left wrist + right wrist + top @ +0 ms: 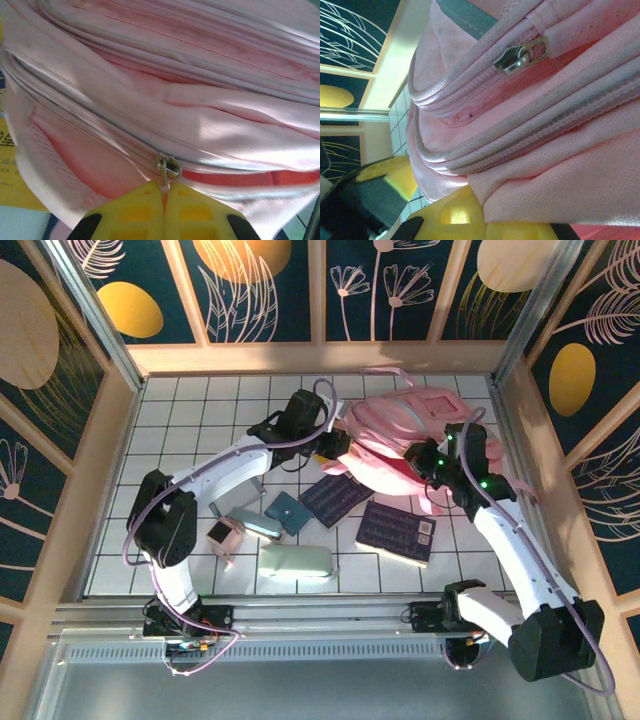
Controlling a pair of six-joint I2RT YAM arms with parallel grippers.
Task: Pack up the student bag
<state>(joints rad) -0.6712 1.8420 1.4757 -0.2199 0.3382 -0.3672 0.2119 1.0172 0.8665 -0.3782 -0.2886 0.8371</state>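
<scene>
On glossy tiles (190, 440) slumps the soft, woven-fabric student bag (395, 430).

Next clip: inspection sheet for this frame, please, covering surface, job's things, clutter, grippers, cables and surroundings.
Surface: white tiled tabletop with dark grid lines.
Job's things: large soft pink fabric backpack lying at the far right. Loose in front of it are a dark navy notebook, a second navy notebook, a teal square case, a pale mint pouch and a small pink item.
Clutter: nothing seen.
Grippers: left gripper, yellow jaws shut on the backpack's zip pull. Right gripper shut, apparently pinching backpack fabric.
Cables: lilac cables run along both arms.
Surroundings: wooden-framed dark blue panels with leaf print; aluminium rail at the near edge.
</scene>
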